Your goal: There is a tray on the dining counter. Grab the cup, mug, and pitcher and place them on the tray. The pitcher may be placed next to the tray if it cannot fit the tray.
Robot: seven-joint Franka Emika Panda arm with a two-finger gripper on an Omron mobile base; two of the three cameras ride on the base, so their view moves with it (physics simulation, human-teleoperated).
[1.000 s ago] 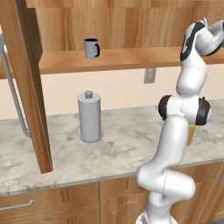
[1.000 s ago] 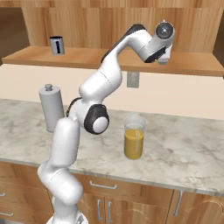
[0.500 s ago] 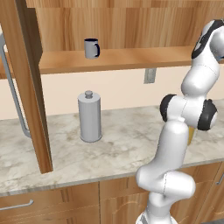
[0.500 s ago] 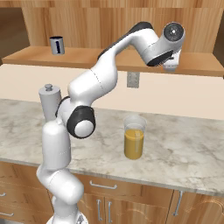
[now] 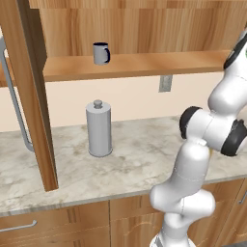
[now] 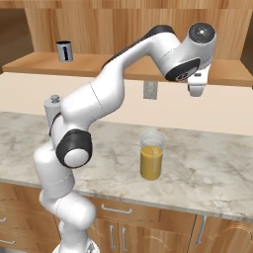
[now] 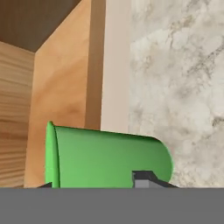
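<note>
a: where is the cup [image 7: 107,159]?

b: it is right in front of the hand. in the hand view it looks big and green, lying sideways because the hand is turned.

a: is the gripper [image 6: 196,87] holding it?

b: i can't tell. a finger tip [image 7: 146,178] pokes up at the cup's side, but whether the jaws press on it or stand apart is not clear.

a: will it be hard to carry?

b: i think it is light and stiff, with smooth slanted sides, so it may slip. best to pinch it around the middle.

a: and the others?

b: the mug [image 5: 101,53] sits far along the shelf. the pitcher [image 6: 151,155] of orange drink stands on the stone counter [image 6: 207,173] below. it looks heavy, made of glass, and could spill.
</note>
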